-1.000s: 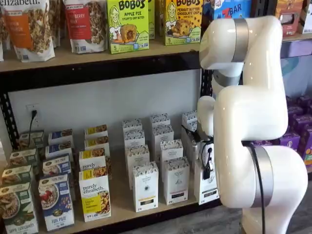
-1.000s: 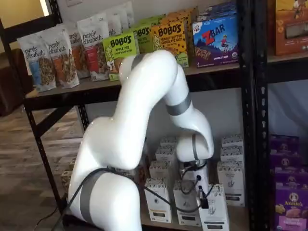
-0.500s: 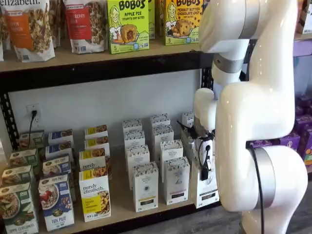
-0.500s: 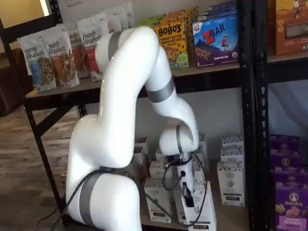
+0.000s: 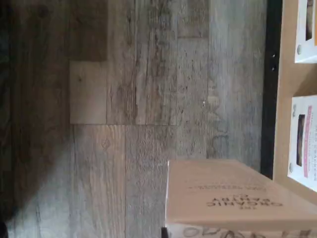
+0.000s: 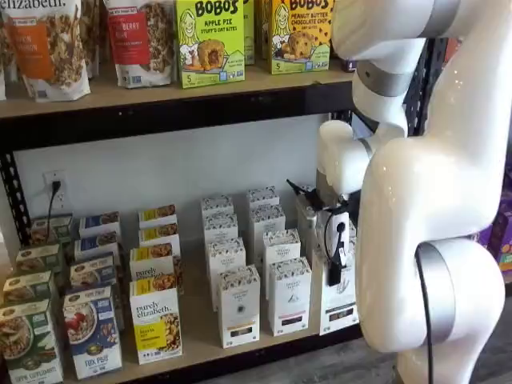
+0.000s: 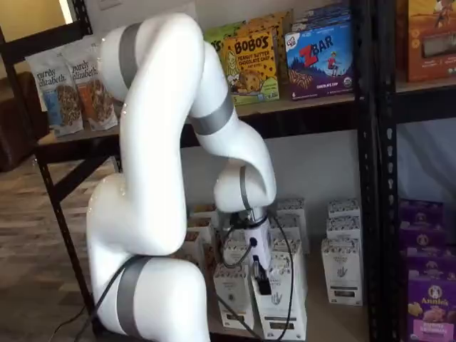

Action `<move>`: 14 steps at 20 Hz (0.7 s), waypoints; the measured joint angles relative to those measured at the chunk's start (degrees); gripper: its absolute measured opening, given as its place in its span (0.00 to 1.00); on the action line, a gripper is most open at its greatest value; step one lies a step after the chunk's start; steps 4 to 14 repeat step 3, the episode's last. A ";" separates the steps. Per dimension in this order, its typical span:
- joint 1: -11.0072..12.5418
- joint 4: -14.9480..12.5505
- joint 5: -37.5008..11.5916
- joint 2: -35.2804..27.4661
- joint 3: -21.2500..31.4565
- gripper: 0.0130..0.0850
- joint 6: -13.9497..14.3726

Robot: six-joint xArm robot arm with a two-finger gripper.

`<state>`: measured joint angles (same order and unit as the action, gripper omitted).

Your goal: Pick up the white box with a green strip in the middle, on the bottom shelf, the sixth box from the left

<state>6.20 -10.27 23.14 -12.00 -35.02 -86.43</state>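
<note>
The white box [image 6: 340, 302] is a tall narrow carton with a dark speckled top. It hangs upright at the front of the bottom shelf [image 6: 196, 324], in front of its row. My gripper [image 6: 336, 254] is shut on the box's upper part, with a black finger and a cable down its face. In both shelf views the box [image 7: 283, 308] sits under the gripper [image 7: 260, 274], and the big white arm hides little of it. The wrist view shows the box's top [image 5: 233, 198] close up, over the wooden floor and just outside the shelf's black rail [image 5: 271, 74].
Rows of similar white cartons [image 6: 238, 306] stand left of the held box, with more [image 7: 342, 267] to its right. Yellow-and-white purely elizabeth boxes [image 6: 156, 320] stand further left. Purple boxes [image 7: 429, 306] sit past a black rack post [image 7: 381, 178]. Bobo's boxes [image 6: 210, 40] fill the shelf above.
The arm has drawn back from the shelf with the white box in the gripper. The box has come forward out of its row and the upper arm has swung higher.
</note>
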 joint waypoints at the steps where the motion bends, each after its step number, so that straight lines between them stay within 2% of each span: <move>1: -0.20 1.04 1.00 1.15 0.35 0.50 -0.77; 3: -0.54 4.04 3.38 3.63 0.93 0.50 -3.23; 14: -0.54 4.04 3.38 3.63 0.93 0.50 -3.23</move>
